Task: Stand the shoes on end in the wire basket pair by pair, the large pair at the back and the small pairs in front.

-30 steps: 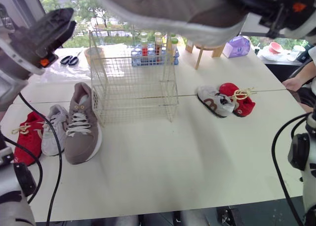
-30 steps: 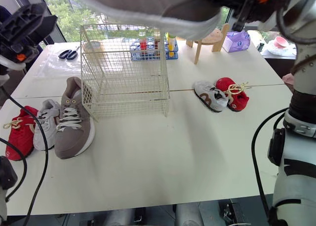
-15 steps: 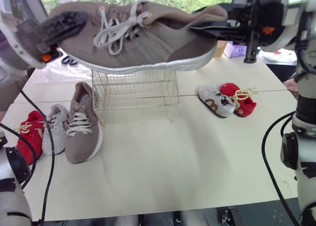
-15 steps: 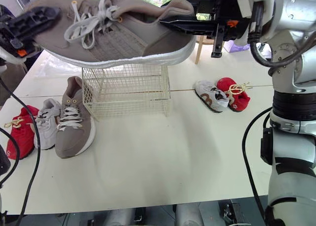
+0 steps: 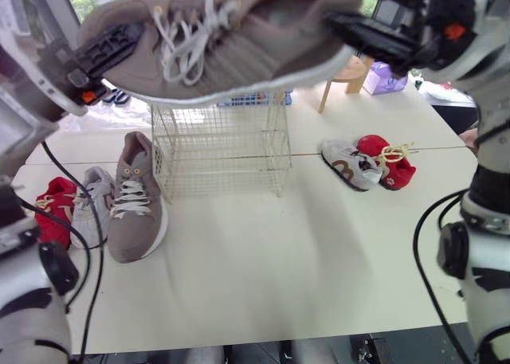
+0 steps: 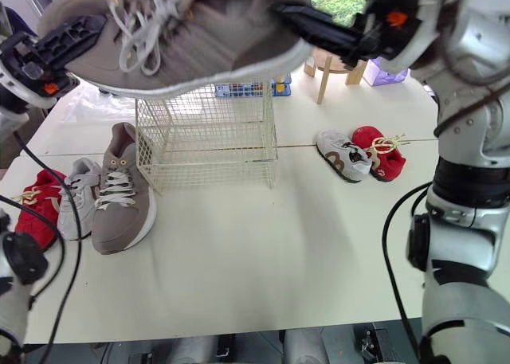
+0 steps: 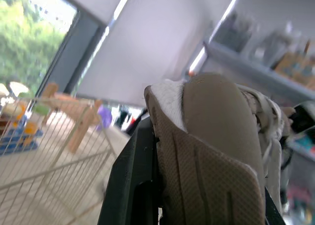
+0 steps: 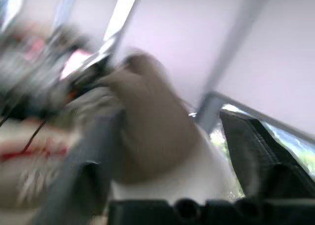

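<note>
- With the left fingers (image 5: 111, 49) tight on the toe and the right fingers (image 5: 374, 39) letting go of the heel, holding the big brown shoe (image 5: 239, 37) up high, sole down, above the wire basket (image 5: 223, 153)
- Nothing in the wire basket yet, so this looks like the very first step: getting the large pair in at the back
- Lying on the worktop (image 5: 279, 260) just left of the basket: the other big shoe (image 5: 135, 201), with the left grey shoe (image 5: 92, 209) and the left red shoe (image 5: 52, 213) beside it
- Off to the right of the basket: the right grey shoe (image 5: 347, 163) and the right red shoe (image 5: 390, 161), touching
- Next, most likely: tip the held shoe so one end points down, then bring it down into the back of the basket
- Probably need to let go with one side on the way in, or no room between the wires
- Careful not to bump the top edge and push the basket along
</note>
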Controlling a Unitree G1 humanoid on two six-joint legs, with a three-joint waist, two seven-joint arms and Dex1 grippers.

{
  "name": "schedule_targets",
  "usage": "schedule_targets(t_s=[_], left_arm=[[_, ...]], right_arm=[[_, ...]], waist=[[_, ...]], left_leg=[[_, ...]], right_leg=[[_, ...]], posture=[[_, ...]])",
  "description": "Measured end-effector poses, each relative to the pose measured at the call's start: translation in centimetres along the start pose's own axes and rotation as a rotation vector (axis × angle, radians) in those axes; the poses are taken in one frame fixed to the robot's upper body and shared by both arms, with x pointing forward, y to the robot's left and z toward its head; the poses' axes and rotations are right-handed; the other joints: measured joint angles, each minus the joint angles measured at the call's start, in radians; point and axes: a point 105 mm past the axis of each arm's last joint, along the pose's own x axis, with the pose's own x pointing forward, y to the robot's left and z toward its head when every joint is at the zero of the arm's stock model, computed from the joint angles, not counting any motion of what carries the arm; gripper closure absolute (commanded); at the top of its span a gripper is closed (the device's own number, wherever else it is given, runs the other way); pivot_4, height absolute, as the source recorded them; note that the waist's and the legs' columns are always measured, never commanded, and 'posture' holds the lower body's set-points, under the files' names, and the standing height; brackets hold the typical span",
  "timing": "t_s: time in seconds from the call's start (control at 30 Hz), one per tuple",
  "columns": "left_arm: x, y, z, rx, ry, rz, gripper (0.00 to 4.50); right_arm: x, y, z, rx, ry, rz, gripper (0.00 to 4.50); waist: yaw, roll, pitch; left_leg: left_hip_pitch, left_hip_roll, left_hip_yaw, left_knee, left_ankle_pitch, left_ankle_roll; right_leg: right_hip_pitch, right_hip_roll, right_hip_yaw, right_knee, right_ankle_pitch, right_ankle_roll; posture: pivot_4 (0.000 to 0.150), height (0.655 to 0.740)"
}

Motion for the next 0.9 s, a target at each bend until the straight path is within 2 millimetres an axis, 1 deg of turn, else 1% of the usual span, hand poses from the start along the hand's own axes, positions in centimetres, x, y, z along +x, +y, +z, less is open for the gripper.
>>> schedule_targets(t_s=[0.03,0.07,0.13,0.17,0.2,0.27,0.37,0.43,0.5,0.57,0.63,0.77,0.83,0.9], left_arm=[[-0.3,0.1,0.0,-0.027,-0.058,0.008,3.97],[-0.6,0.2,0.0,-0.04,-0.113,0.022,3.97],[-0.5,-0.1,0.0,-0.055,-0.194,0.023,3.97],[-0.2,-0.4,-0.1,-0.069,-0.234,0.012,3.97],[0.1,-0.6,-0.2,-0.089,-0.284,-0.002,3.97],[0.4,-0.6,-0.4,-0.117,-0.344,-0.008,3.97],[1.2,-0.2,-1.3,-0.156,-0.379,-0.007,3.97],[2.1,-0.1,-2.3,-0.187,-0.372,-0.014,3.97],[2.6,0.0,-2.9,-0.189,-0.354,-0.011,3.97],[2.6,0.1,-3.1,-0.191,-0.357,-0.006,3.97],[2.6,0.2,-3.7,-0.183,-0.338,-0.002,3.97],[3.1,0.9,-7.1,-0.187,-0.228,0.034,3.97],[3.0,1.2,-7.8,-0.188,-0.216,0.043,3.97],[3.1,1.1,-7.8,-0.176,-0.216,0.04,3.97]], right_arm=[[-1.3,-1.4,-0.8,0.105,-0.048,-0.108,0.04],[-2.2,-2.2,-1.8,0.211,-0.095,-0.189,0.04],[-2.7,-2.5,-3.3,0.373,-0.177,-0.273,0.04],[-2.7,-2.3,-4.1,0.453,-0.215,-0.297,0.04],[-2.1,-1.6,-5.3,0.541,-0.235,-0.303,0.04],[-0.8,-0.3,-7.0,0.636,-0.231,-0.292,0.04],[2.2,2.3,-7.9,0.739,-0.258,-0.225,0.04],[4.5,4.3,-7.9,0.76,-0.241,-0.141,0.04],[5.8,5.5,-7.2,0.741,-0.233,-0.079,0.04],[5.8,5.6,-6.7,0.725,-0.242,-0.072,0.04],[5.8,5.5,-6.7,0.717,-0.246,-0.076,0.04],[5.9,5.4,-6.8,0.714,-0.245,-0.068,0.04],[5.9,5.3,-7.1,0.721,-0.237,-0.073,0.04],[5.9,5.2,-7.2,0.722,-0.237,-0.078,0.55]], waist=[[0.0,0.0,0.0],[0.0,0.0,0.0],[-0.002,0.0,0.0],[-0.002,0.001,0.0],[-0.004,0.001,0.0],[-0.005,0.001,0.0],[-0.002,0.001,0.0],[0.0,0.001,0.0],[0.003,0.001,0.0],[0.002,0.001,0.0],[-0.001,0.001,0.0],[-0.002,0.001,0.0],[-0.004,0.001,0.0],[-0.006,0.001,0.0]], left_leg=[[0.0,0.0,0.0,0.0,0.0,0.0],[-0.001,-0.001,0.0,0.0,0.0,-0.001],[0.0,0.0,0.0,-0.001,0.0,-0.001],[0.0,0.0,0.0,-0.001,0.001,-0.001],[0.0,0.0,0.001,-0.001,0.001,-0.001],[0.0,-0.001,0.001,-0.001,0.001,-0.001],[0.0,-0.002,0.001,-0.001,0.001,-0.001],[-0.001,-0.003,0.001,0.0,0.001,-0.001],[-0.001,-0.003,0.0,0.001,0.0,0.0],[-0.001,-0.003,0.0,0.001,0.0,0.0],[0.0,-0.003,0.0,0.001,0.0,0.0],[0.0,-0.003,0.0,0.001,0.0,0.0],[0.0,-0.003,0.0,0.001,0.0,0.0],[0.0,-0.003,0.0,0.0,0.0,0.0]], right_leg=[[-0.001,-0.001,0.0,0.0,0.0,0.0],[-0.002,-0.001,0.0,0.001,0.0,0.0],[-0.002,-0.001,0.001,0.001,0.0,0.0],[-0.002,0.0,0.001,0.001,0.0,0.0],[-0.002,0.001,0.0,0.002,0.0,0.0],[-0.002,0.003,0.0,0.002,0.0,0.0],[-0.002,0.005,0.0,0.002,0.0,0.0],[-0.002,0.005,0.0,0.002,0.001,0.001],[0.0,0.006,0.0,0.001,0.001,0.001],[0.001,0.006,0.0,0.0,0.001,0.001],[0.001,0.006,0.0,0.0,0.001,0.001],[0.001,0.008,0.0,0.0,0.001,0.001],[0.001,0.008,0.0,0.0,0.001,0.001],[0.0,0.008,0.0,0.0,0.001,0.001]], posture=[[0.15,0.74],[0.15,0.74],[0.15,0.74],[0.15,0.74],[0.15,0.74],[0.15,0.74],[0.15,0.74],[0.15,0.74],[0.15,0.74],[0.15,0.74],[0.15,0.74],[0.15,0.74],[0.15,0.74],[0.15,0.74]])
